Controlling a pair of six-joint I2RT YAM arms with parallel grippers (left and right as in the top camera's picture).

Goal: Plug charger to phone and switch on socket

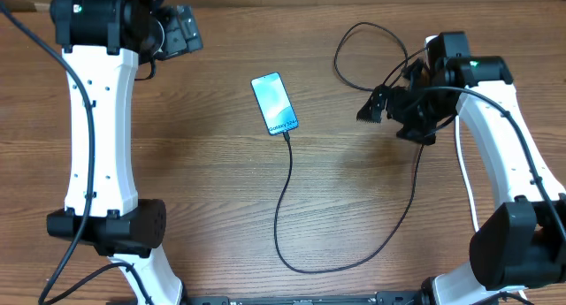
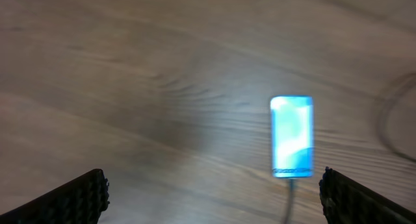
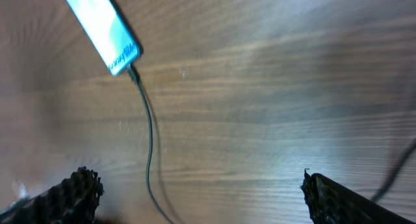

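Note:
The phone (image 1: 274, 103) lies flat mid-table with its blue screen lit; it also shows as the phone (image 2: 292, 136) and the phone (image 3: 104, 29). The charger cable (image 1: 281, 208) joins the phone's near short end, loops toward the table front, then climbs right and passes under my right arm. My left gripper (image 1: 181, 33) hovers at the far left, open and empty, with the left gripper (image 2: 214, 201) well short of the phone. My right gripper (image 1: 375, 109) is open and empty to the right of the phone; the right gripper (image 3: 198, 195) straddles bare wood beside the cable (image 3: 149, 139). The socket is out of view.
A loose loop of black cable (image 1: 354, 49) lies at the far right, behind my right gripper. A thin white cord (image 1: 459, 150) runs beside the right arm. The wooden tabletop (image 1: 203, 181) spreads between the two arms.

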